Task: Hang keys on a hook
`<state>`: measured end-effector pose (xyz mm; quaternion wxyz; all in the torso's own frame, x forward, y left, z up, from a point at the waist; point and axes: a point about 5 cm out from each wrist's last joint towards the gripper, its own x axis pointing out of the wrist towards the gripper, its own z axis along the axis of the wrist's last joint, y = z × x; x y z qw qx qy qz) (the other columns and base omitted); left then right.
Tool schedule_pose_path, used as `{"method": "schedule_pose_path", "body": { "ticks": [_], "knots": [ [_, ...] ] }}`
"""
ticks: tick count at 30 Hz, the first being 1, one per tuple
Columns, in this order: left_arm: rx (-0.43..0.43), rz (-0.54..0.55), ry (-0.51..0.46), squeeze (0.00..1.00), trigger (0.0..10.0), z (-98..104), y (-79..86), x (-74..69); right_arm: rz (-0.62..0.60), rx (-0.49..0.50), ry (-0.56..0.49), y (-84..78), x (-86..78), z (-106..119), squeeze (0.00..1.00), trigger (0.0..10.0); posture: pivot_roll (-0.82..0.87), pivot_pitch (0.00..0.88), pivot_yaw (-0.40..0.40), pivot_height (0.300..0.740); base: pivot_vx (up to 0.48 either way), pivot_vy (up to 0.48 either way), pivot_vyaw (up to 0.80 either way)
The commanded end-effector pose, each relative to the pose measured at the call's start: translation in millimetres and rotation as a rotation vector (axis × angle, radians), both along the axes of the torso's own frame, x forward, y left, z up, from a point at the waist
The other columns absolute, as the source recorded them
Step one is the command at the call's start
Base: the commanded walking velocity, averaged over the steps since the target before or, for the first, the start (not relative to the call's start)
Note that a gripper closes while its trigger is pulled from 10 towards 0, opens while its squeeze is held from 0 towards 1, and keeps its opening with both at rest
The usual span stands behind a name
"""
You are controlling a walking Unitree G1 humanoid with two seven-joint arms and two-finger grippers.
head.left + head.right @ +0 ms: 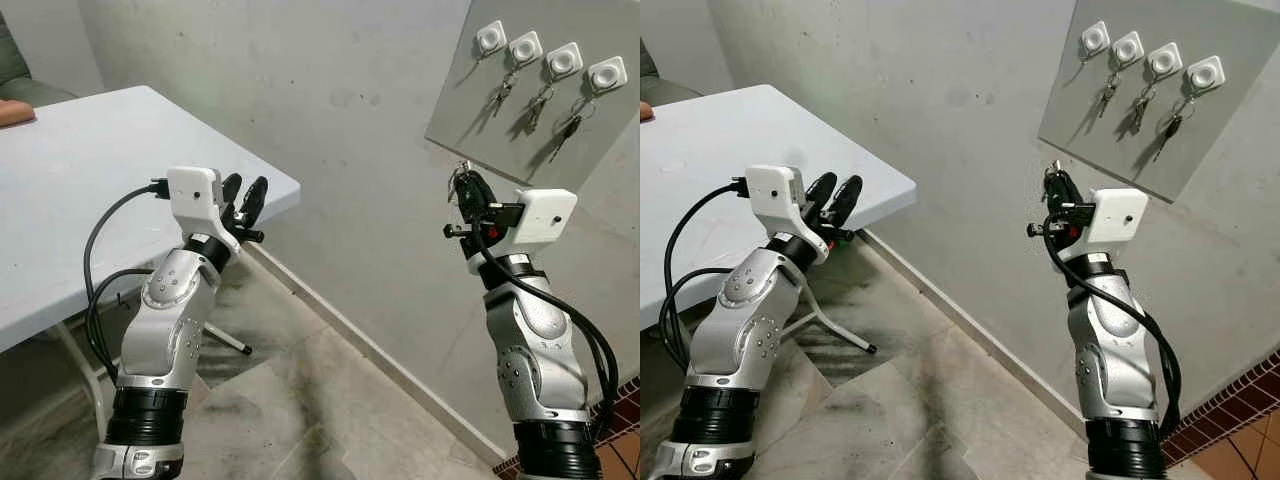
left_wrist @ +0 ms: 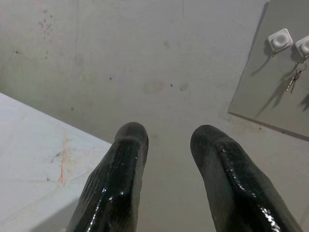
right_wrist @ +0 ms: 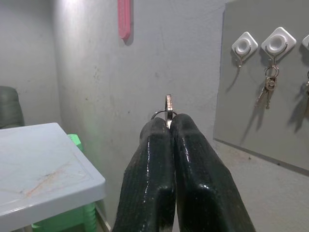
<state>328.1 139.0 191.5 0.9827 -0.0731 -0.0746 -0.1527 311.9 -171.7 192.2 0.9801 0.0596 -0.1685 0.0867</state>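
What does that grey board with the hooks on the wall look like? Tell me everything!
The grey board is a flat, smooth panel fixed flat against the rough wall. Four white square hooks sit in a row along its top. The first hook is bare; the other three each hold hanging keys. Nothing else touches it. The right gripper, pinching a key ring, is raised below the board.

Table (image 1: 90,180) left — hook board (image 1: 560,100) right, on wall.
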Motion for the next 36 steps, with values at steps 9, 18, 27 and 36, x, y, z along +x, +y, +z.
{"method": "schedule_pose_path", "body": {
  "ticks": [9,18,27,36],
  "knots": [
    [-0.004,-0.015,-0.030,0.00,10.0,9.5,-0.2,-1.3,0.029,-0.005,-0.019,4.2,-1.3,6.3,0.00,10.0,0.15,0.000,-0.084,0.740,0.337,0.000,0.00],
    [-0.009,-0.013,-0.027,0.00,10.0,8.8,-0.4,-2.6,0.039,-0.008,-0.016,5.5,-1.3,6.0,0.00,10.0,0.15,0.000,-0.088,0.740,0.371,0.000,0.00],
    [-0.013,-0.011,-0.026,0.00,10.0,8.6,-0.5,-3.2,0.041,-0.013,-0.015,4.7,-1.4,6.2,0.00,10.0,0.15,0.000,-0.092,0.740,0.369,0.000,0.00],
    [-0.021,-0.007,-0.023,0.00,10.0,9.1,0.2,-3.4,0.045,-0.014,-0.013,5.2,-1.6,6.5,0.00,10.0,0.15,0.000,-0.094,0.740,0.370,0.000,0.00]
  ]
}}
